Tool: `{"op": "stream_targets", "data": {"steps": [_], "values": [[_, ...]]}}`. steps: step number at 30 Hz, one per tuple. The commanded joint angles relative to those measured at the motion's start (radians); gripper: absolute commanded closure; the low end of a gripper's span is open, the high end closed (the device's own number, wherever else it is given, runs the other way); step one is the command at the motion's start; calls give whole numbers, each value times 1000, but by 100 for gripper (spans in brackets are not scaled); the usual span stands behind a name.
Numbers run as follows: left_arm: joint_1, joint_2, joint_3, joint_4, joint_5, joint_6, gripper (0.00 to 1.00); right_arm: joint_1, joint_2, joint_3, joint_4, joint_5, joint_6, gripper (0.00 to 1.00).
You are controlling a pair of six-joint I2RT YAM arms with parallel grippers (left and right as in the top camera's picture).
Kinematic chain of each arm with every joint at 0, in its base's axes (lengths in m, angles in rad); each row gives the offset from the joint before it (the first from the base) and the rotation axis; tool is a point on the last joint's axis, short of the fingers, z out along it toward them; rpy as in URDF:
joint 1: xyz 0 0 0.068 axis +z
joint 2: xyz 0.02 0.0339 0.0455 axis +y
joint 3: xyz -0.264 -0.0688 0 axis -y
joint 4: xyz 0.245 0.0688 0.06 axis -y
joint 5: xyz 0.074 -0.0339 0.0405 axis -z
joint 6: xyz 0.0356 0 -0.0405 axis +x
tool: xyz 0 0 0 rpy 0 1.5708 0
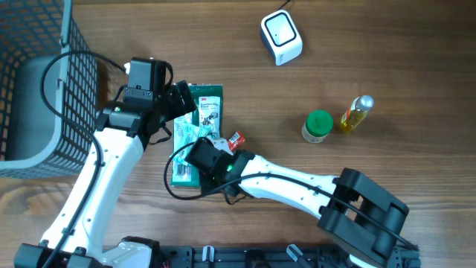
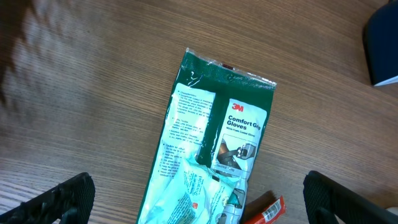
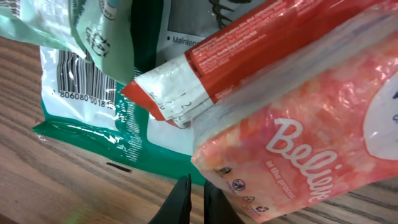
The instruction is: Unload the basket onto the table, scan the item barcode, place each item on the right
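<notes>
A: Seeing gloves pack [image 1: 208, 100] flat mid-table, laid lengthways away from the base, slightly tilted. Right under left gripper [image 2: 199, 208], spread wide, empty.

B: Reads "3M Comfort… Gloves". Found barcode [image 3: 78, 81], starting 806080, at the near end, just ahead of right gripper [image 3: 194, 199], pinched shut on nothing visible.

A: So nearer the right arm. Also pink pack [image 3: 292, 143] marked "Believ…", touching red sachet [image 3: 205, 68]. Scanner [image 1: 281, 37] well apart.
</notes>
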Motion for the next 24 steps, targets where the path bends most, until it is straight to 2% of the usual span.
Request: {"op": "stream_targets", "data": {"steps": [1,8,13,24], "values": [[3,-2,1,3,-10,8,0,1,16,-11,-12,47,-21,90],[3,-2,1,3,-10,8,0,1,16,-11,-31,61,-97,90],[3,-2,1,3,-10,8,0,1,16,-11,-47,90,-99,85],[3,-2,1,3,-10,8,0,0,16,-11,-102,154,-99,85]]}}
